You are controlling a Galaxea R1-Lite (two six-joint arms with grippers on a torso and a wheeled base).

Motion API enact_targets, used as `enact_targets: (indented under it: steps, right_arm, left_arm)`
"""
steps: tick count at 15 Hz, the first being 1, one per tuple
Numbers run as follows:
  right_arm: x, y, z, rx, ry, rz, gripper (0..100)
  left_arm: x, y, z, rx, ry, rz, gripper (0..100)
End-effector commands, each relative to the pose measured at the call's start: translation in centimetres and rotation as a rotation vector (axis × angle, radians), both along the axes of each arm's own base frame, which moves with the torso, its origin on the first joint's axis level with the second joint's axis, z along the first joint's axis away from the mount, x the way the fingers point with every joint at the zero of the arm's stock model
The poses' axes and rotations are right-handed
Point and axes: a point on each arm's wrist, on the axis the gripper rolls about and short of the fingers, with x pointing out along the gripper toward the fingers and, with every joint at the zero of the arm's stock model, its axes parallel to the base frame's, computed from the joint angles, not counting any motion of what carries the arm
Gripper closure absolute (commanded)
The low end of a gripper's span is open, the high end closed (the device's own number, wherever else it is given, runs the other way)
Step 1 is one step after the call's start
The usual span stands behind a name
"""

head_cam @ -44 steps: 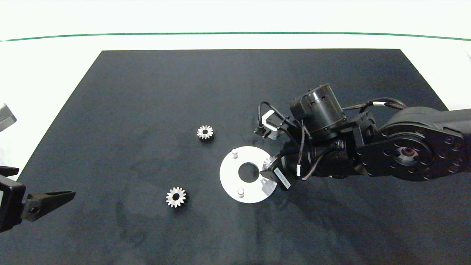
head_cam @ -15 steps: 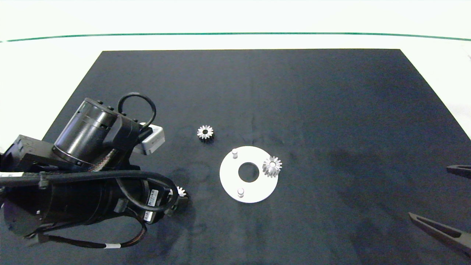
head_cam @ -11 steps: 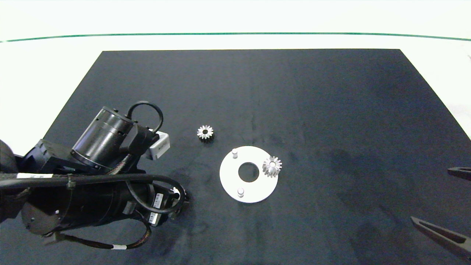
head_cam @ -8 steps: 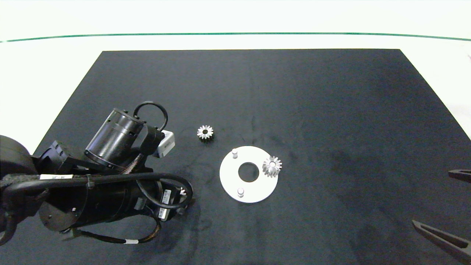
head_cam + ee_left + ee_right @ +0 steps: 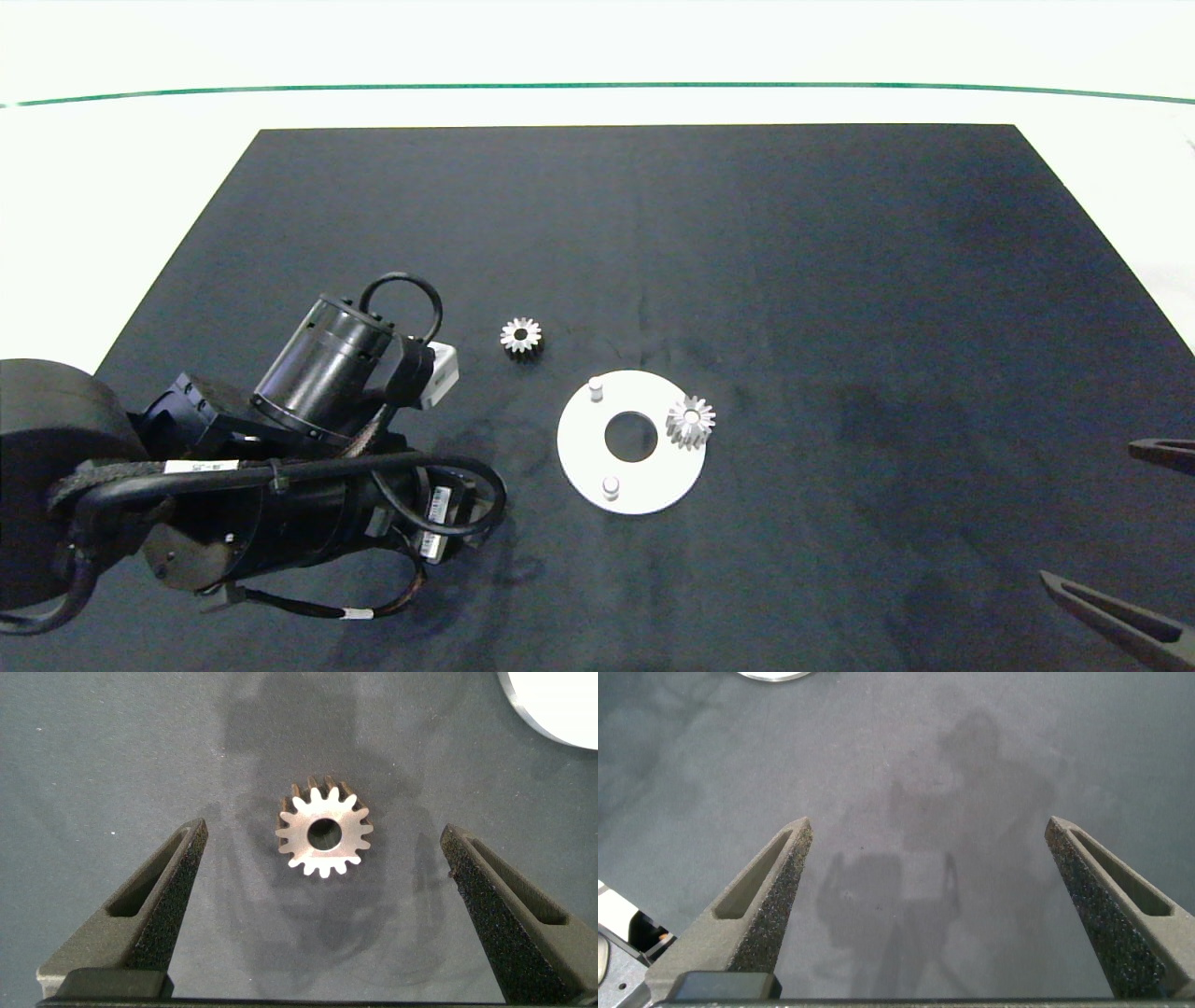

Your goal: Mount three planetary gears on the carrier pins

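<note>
The left arm (image 5: 261, 485) reached in over the near-left part of the black mat (image 5: 635, 233), which covered the white bench (image 5: 112, 187). In its wrist view the left tool (image 5: 322, 910) hung over a gear (image 5: 324, 838) lying flat on the mat, its two fingers (image 5: 159, 905) spread wide, one on each side of the gear and touching neither the teeth nor the centre hole. From above, the arm hid that gear. A corner of the white disc (image 5: 551, 705) showed at the edge of the same wrist view.

A second gear (image 5: 521, 336) lay loose on the mat, just beyond the far-left edge of the disc (image 5: 597, 457) and apart from it. The disc lay flat near the middle of the mat, its large centre hole uncovered. Two pins stood bare on it: one (image 5: 596, 385) at the far-left side, one (image 5: 611, 487) at the near side. The third gear (image 5: 691, 422) sat on the disc's right side over the third pin's place, somewhat tilted.

At the near-right edge the right tool (image 5: 924, 905) hovered over bare mat, well apart from the disc, its fingers (image 5: 1120, 621) wide apart and holding nothing.
</note>
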Motion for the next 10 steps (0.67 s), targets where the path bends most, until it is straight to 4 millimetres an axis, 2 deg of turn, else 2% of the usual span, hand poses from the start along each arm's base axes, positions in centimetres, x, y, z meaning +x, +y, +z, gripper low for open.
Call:
enact_targets:
  steps: [1,10]
  right_arm:
    - [0.14,0.1,-0.13,-0.008,0.008,0.001,0]
    - [0.26,0.41,-0.71,-0.006,0.002,0.02,0]
  left_arm:
    - [0.26,-0.21,-0.59,0.013,0.019,0.003,0]
    - [0.39,-0.76,-1.04,0.004,0.03,0.008,0]
